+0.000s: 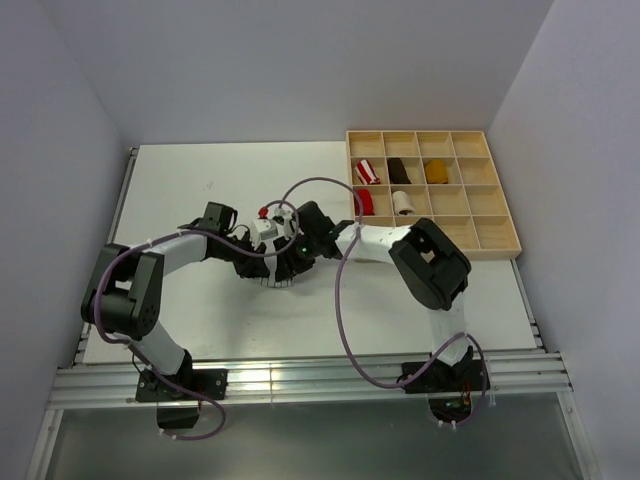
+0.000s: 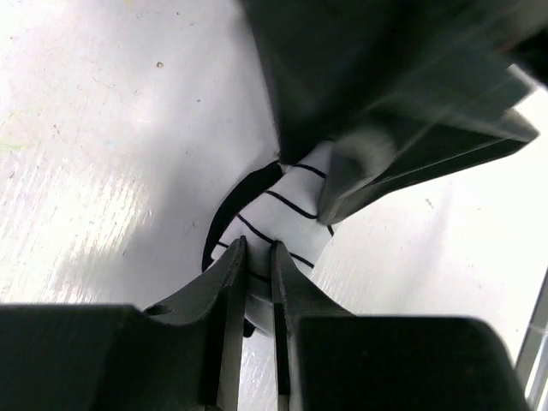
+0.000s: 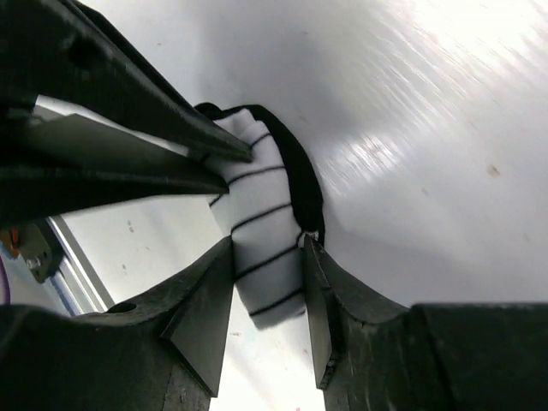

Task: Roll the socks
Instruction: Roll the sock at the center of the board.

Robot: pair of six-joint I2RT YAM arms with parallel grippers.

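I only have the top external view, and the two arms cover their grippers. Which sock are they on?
Observer: The striped sock, white with thin black stripes and a black edge.
Operator: Is the right gripper gripping it?
Observer: The right gripper has a finger pressed against each side of it.
Operator: And the left?
Observer: The left gripper is nearly closed, pinching a fold of its fabric.

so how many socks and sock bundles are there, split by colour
red-and-white striped bundle: 1
plain red bundle: 1
dark brown bundle: 1
mustard bundle: 1
cream and brown sock: 1
white black-striped sock: 1
total: 6
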